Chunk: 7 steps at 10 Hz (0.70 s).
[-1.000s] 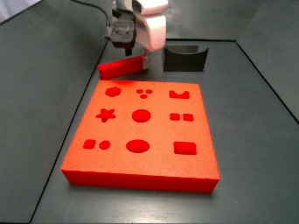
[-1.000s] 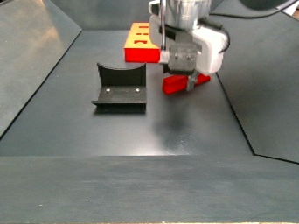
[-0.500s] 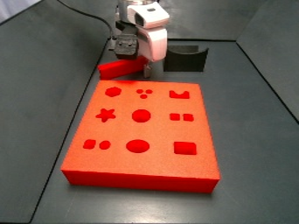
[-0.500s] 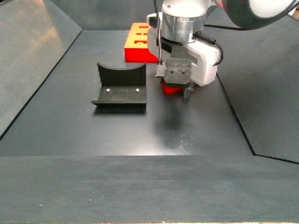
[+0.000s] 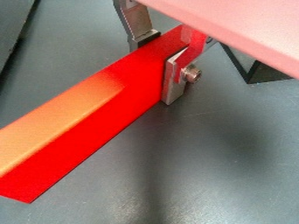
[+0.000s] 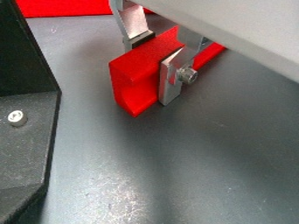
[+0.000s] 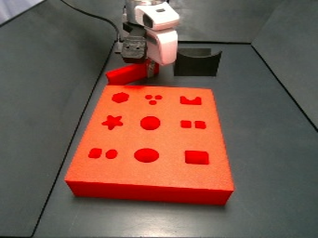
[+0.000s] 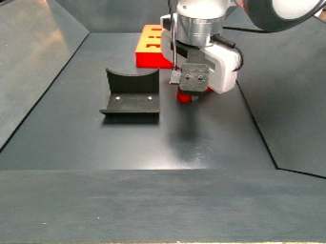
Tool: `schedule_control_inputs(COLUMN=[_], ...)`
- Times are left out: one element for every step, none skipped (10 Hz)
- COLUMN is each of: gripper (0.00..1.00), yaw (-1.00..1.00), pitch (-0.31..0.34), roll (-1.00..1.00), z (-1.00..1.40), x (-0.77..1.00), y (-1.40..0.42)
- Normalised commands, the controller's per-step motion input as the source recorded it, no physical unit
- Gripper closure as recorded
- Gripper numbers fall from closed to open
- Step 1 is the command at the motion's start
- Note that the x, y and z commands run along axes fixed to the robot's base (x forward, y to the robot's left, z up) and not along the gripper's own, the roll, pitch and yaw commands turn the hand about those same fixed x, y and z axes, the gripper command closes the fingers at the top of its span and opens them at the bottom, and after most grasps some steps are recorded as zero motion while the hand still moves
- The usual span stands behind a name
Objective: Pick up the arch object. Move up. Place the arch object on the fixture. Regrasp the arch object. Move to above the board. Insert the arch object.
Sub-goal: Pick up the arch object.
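Note:
The arch object [image 5: 82, 122] is a long bright red bar lying on the dark floor; it also shows in a wrist view [image 6: 140, 74] and in both side views [image 7: 123, 72] [image 8: 186, 93]. My gripper [image 5: 160, 54] is low over one end of it, one silver finger on each long side, the plates against the bar: shut on it. In one of the side views the gripper [image 7: 134, 63] [image 8: 189, 84] hides most of the bar. The fixture [image 7: 196, 61] [image 8: 132, 92], a dark block with a scooped top, stands beside it. The board [image 7: 152, 139] [image 8: 152, 44] is the big red slab with cutouts.
The fixture's dark base plate [image 6: 24, 105] lies close beside the bar. An edge of the board [image 6: 59, 7] shows behind the bar. Dark sloping walls [image 7: 280, 84] enclose the floor. A cable [image 7: 87, 17] trails from the arm.
Since a second ago the gripper has come down over the arch object, so its fingers now straddle the bar. The fingers have closed on the bar in the last half second.

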Motion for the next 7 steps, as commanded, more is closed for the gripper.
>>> schedule_control_inputs(gripper=[1.0, 1.0, 1.0, 1.0, 1.0, 1.0, 1.0], yaw=[0.0, 0.0, 0.0, 0.0, 0.0, 0.0, 0.0], pitch=[0.0, 0.0, 0.0, 0.0, 0.0, 0.0, 0.0], roll=[0.0, 0.0, 0.0, 0.0, 0.0, 0.0, 0.0], z=[0.0, 0.0, 0.0, 0.0, 0.0, 0.0, 0.0], x=[0.0, 0.0, 0.0, 0.0, 0.0, 0.0, 0.0], y=[0.0, 0.0, 0.0, 0.0, 0.0, 0.0, 0.0])
